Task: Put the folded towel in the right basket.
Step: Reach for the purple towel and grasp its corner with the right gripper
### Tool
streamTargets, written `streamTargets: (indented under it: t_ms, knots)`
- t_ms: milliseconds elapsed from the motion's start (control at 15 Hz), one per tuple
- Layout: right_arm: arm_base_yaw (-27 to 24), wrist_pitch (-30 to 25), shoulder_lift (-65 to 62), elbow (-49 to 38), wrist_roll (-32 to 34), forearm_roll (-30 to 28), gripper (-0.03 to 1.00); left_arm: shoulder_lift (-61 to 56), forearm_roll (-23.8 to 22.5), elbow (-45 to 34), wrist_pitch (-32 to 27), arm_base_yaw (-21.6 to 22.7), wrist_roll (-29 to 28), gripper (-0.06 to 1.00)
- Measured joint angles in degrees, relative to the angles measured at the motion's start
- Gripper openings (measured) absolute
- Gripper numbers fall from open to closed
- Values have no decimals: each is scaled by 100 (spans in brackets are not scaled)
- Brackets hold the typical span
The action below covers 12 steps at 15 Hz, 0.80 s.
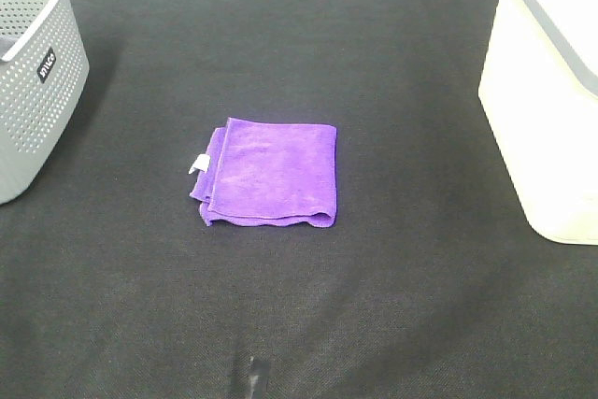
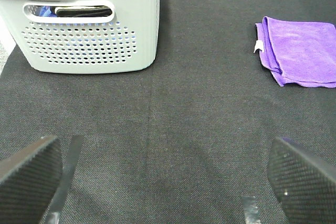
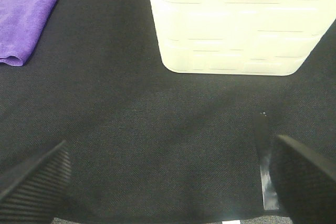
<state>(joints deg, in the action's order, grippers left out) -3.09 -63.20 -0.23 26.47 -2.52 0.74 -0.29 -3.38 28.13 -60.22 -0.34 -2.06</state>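
- Black bench (image 1: 374, 306) carries everything.
- Cream right basket (image 1: 547, 109) at its right edge, grey basket (image 1: 33, 91) at left.
- Folded purple towel (image 1: 269, 173) lies mid-bench, between them.
- Left end effector (image 2: 167, 179), right end effector (image 3: 169, 182): both spread apart, empty.

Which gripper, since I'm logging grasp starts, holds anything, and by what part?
Neither. The left gripper and right gripper both stand open with nothing in them; the folded towel lies on the mat, apart from both.
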Motion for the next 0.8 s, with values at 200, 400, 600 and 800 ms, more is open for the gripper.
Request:
streamTargets:
  t_ms: [200,400,600,800]
  knots:
    - [0,0,0,0,0,0,98,0,0,0,0,0,0,99]
    - [0,0,0,0,0,0,98,0,0,0,0,0,0,99]
    - [0,0,0,0,0,0,98,0,0,0,0,0,0,99]
    - [0,0,0,0,0,0,98,0,0,0,0,0,0,99]
